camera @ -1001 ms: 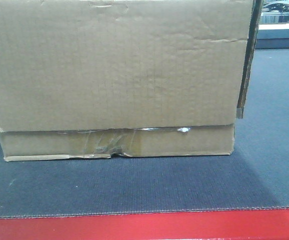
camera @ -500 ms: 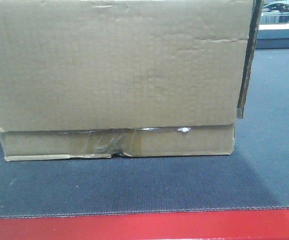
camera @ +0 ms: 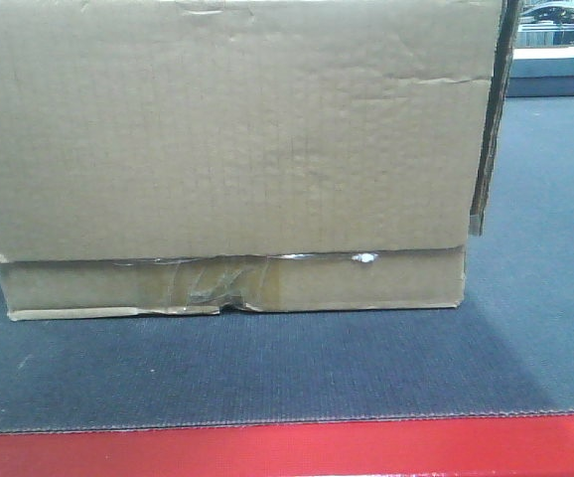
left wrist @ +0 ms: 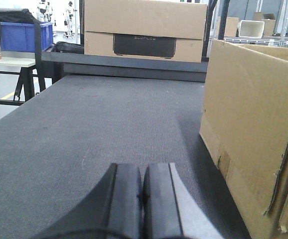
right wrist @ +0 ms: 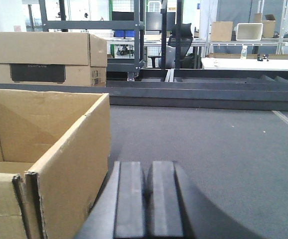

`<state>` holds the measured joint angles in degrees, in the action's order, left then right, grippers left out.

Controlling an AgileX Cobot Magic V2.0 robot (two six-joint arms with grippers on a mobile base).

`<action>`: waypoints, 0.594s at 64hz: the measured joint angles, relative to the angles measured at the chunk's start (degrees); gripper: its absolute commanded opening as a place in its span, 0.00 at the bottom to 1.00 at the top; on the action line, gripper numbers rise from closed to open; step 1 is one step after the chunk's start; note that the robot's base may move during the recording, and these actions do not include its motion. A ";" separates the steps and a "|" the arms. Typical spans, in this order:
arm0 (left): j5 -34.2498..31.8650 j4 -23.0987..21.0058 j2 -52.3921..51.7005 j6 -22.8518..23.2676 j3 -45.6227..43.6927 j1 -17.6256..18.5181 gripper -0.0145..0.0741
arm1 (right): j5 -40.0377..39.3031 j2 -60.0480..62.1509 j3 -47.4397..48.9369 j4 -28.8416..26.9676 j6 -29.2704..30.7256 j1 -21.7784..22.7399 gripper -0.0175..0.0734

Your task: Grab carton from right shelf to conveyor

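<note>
Carton flanked by both arms, already on the belt.

The large brown corrugated cardboard carton (camera: 232, 149) is seen resting on the dark grey textured conveyor (camera: 267, 373), near its red front edge, long side along that edge. It lies between the left gripper (left wrist: 143, 199) and right gripper (right wrist: 146, 199); both are pressed closed, empty, about equally near.

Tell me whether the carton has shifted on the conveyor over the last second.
No. The carton keeps the same place against the conveyor and its red edge strip in the front view; its lower edge and right corner line up as before.
</note>
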<state>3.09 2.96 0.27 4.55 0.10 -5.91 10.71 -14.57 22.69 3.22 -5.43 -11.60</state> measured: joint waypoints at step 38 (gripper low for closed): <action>0.00 0.00 0.00 -0.12 0.00 0.00 0.16 | 0.00 0.00 0.00 0.00 0.00 0.09 0.12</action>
<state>3.09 2.96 0.27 4.43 0.10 -5.91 10.71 -14.57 22.69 3.22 -5.43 -11.50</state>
